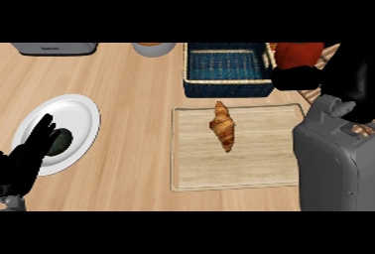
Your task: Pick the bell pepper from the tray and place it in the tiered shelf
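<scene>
The red bell pepper (299, 53) is up at the far right, just beyond the right rim of the dark blue woven basket shelf (225, 87). My right hand (306, 79) curls under and around it, hiding its lower part. The grey right forearm (333, 158) covers the right end of the pale wooden tray (242, 171). On the tray lies a brown croissant (223, 126). My left hand (29, 154) rests open at the lower left, fingers up, over the edge of a white plate.
The white plate (81, 111) at the left carries a dark green rounded item (60, 141). A grey appliance (55, 48) and a grey bowl (154, 48) stand along the far edge. Bare wood counter lies between plate and tray.
</scene>
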